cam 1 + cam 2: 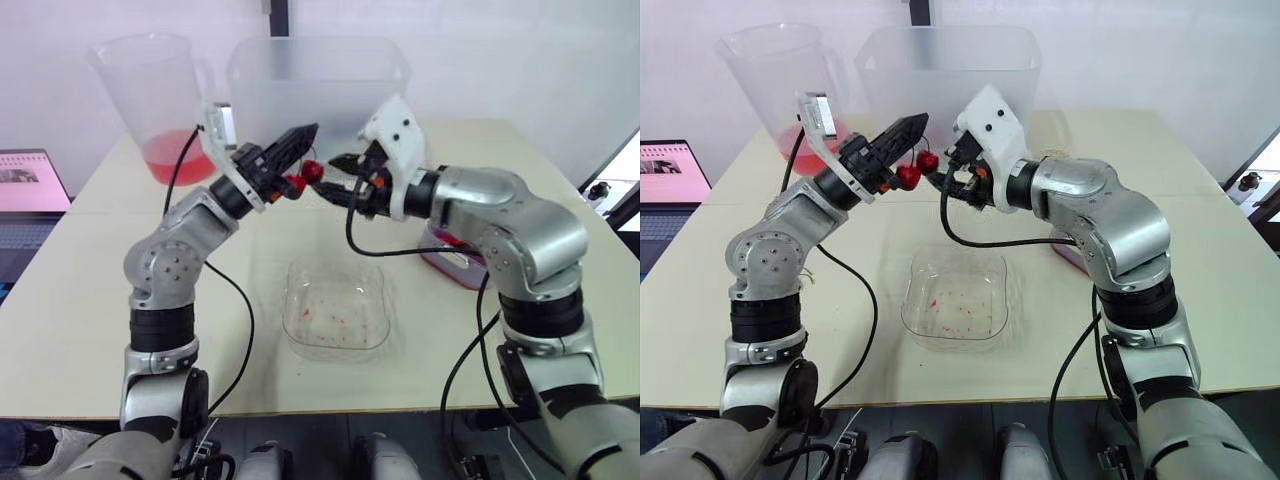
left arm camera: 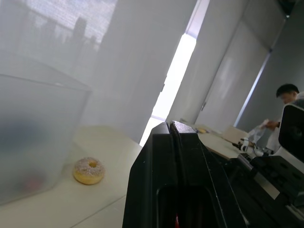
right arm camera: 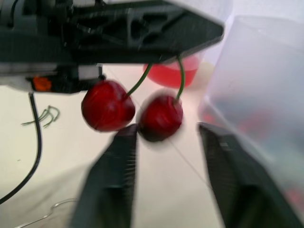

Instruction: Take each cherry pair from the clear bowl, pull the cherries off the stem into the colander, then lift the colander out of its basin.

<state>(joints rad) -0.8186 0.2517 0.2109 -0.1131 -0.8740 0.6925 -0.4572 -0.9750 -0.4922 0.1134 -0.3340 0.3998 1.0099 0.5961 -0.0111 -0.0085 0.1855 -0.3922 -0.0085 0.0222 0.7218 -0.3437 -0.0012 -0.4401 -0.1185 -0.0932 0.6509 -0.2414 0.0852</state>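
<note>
Red cherry pair (image 3: pixel 107 107) dangles, stem clamped in the left claw (image 1: pixel 305 136). Right claw (image 3: pixel 166 135), spread, must next pinch one cherry and pull.

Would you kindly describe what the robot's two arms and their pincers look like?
The left arm and right arm are rounded silver-grey segments with black joint bands. Each wrist carries a white housing, and a loose black cable runs along each arm. The left pincer and right pincer each have two black fingers; the right one's fingers are ridged inside.
</note>
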